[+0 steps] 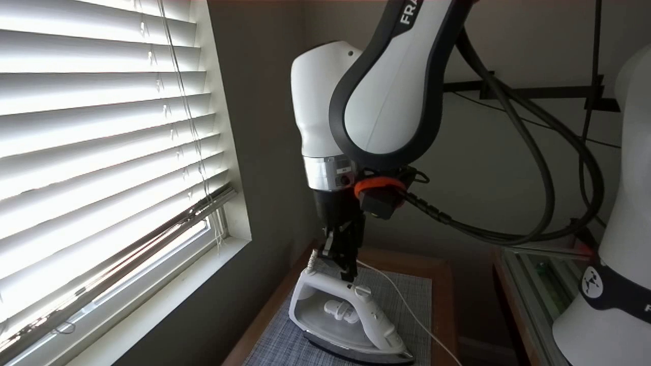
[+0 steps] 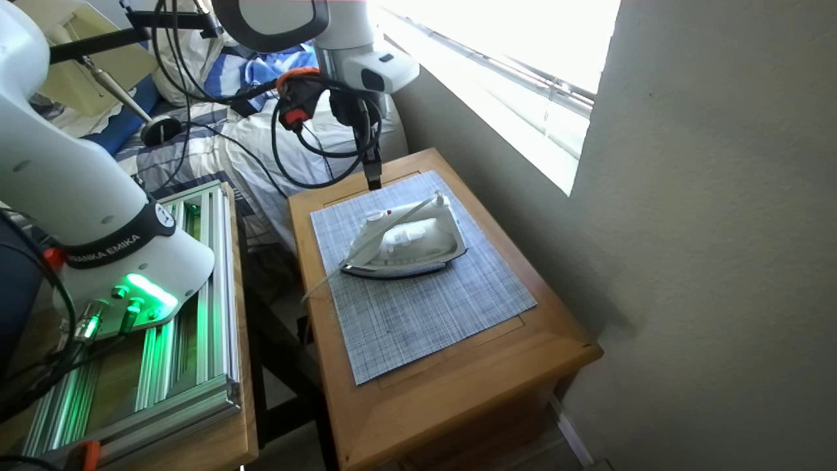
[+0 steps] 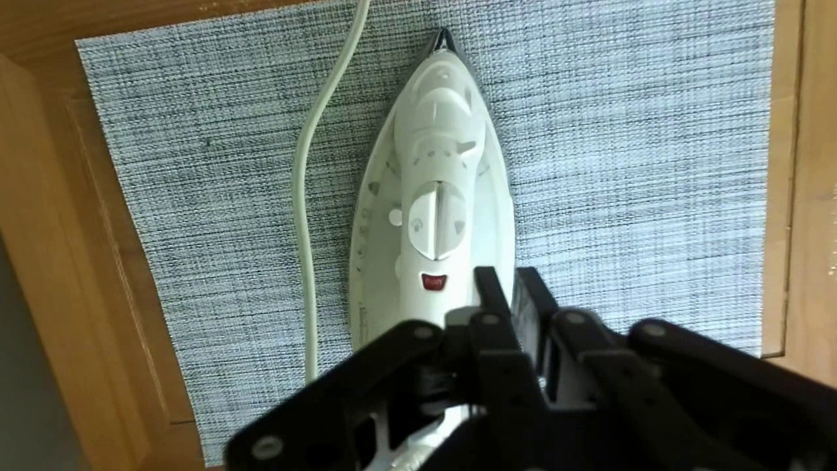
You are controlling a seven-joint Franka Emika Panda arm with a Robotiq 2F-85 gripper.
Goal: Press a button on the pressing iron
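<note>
Checking all views, we've got the pressing iron [image 2: 412, 242] sole-down on a grey-blue woven mat [image 2: 425, 327] atop a wooden table [image 2: 497, 379]. In the wrist view its nose [image 3: 443, 42] is up top & we look straight down on the handle [image 3: 425, 304]: oval dial [image 3: 437, 220] approx. mid., small lever [image 3: 465, 148] fwd of it, red patch [image 3: 433, 282] just aft, lettering too small for us to read. The cord [image 3: 305, 196] runs over the mat beside the iron, L in that view.

The gripper [image 2: 374, 186] points down; in an exterior view we see it above the table, apart from the iron. It's clenched almost all the way, w/ only a thin gap betw. the fingertips [image 3: 489, 288]. Wrist view puts those just beside the handle, R of & abt level w/ the red patch; exact height over the iron we can't tell.

In both exterior views we've the white arm [image 1: 389, 101] up over the table, its base [image 2: 176, 268] on a metal frame [image 2: 208, 294] next to it. White blinds [image 1: 101, 91] glow bright beside the table; a bed [image 2: 245, 180] is behind it in an exterior view.
</note>
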